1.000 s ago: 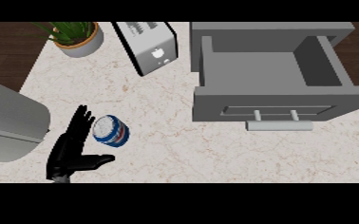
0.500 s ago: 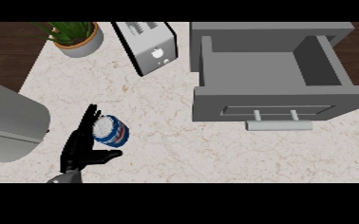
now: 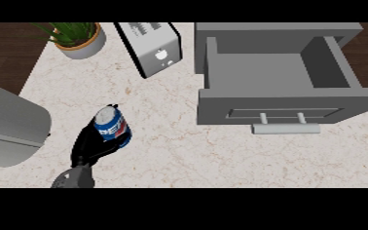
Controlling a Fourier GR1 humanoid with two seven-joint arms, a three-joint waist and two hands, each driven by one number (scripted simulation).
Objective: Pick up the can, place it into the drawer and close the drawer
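can base: hidden by left robot hand | plant: top cropped

1. Blue can, red-and-white label, tilted in the curled left hand near the counter's front-left corner.
2. Grey drawer, pulled open toward the right rear, bar handle forward.

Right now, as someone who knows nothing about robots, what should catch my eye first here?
Probably the blue can at lower left, with the fingers of the black left hand curled round it. Next, the big grey drawer standing open at right. A toaster and a potted plant sit along the back.
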